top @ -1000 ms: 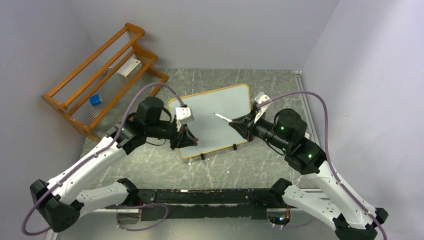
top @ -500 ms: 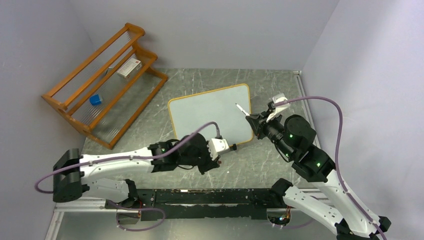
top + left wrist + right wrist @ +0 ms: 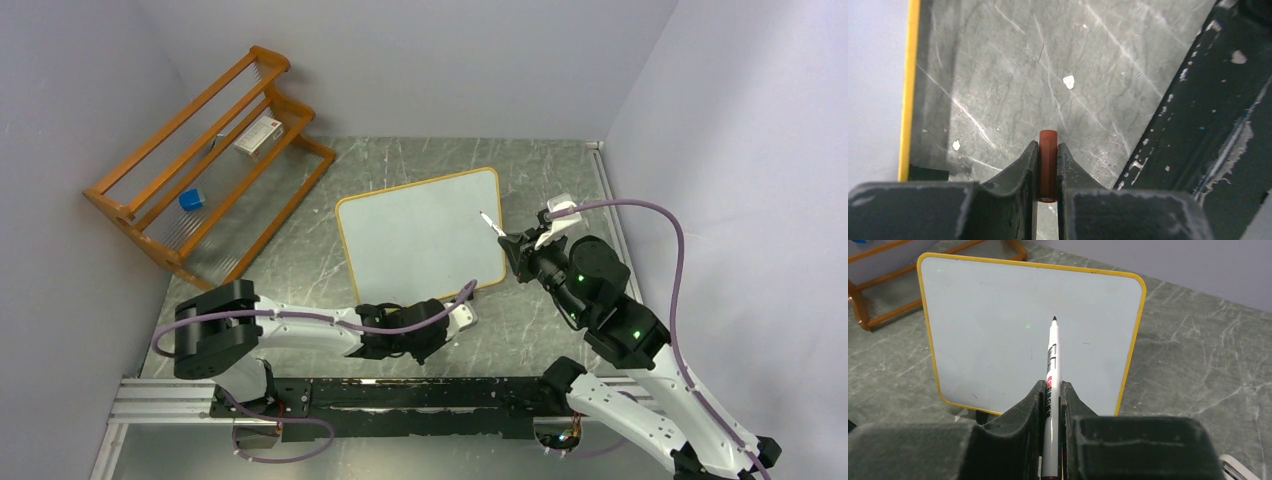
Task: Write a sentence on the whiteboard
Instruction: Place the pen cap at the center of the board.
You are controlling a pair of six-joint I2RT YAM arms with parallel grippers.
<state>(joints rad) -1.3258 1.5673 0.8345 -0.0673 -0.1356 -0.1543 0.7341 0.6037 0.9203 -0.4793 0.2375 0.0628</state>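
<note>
**1. Handling (est.)**
- Whiteboard (image 3: 420, 235): stands propped at a tilt on small black feet, mid-table (image 3: 560, 180), face toward my right arm. Thin, stiff panel, prob. light, with a slick surface. Expect it to slide or tip back under tip pressure, so use light strokes only. If bracing is req'd, take it by the rim at a side edge, not by the face.
- Face carries no words yet, only a few faint specks.
- Marker (image 3: 1053, 347): slim, rigid, smooth barrel. Best grip is approx. mid-barrel. Most of the barrel projects past my grip, so a side load at the tip may pivot it in the jaws.

**2. Right gripper (image 3: 1053, 386)**
- Narrow, clamped on the marker's lower barrel, uncapped tip fwd.
- Tip points at the board's right half, below the top edge. I cannot tell whether it is in contact; in the top view it looks just short of the face.

**3. Left gripper (image 3: 1048, 147)**
- Nearly closed, pinching a small red-brown cap (image 3: 1048, 160), prob. the marker's.
- Held low over bare table between the board's near edge and the black rail (image 3: 1208, 125). Not touching the board, so no bracing is in effect.

**4. Status (est.)**
- Prep done, writing not started.
</note>
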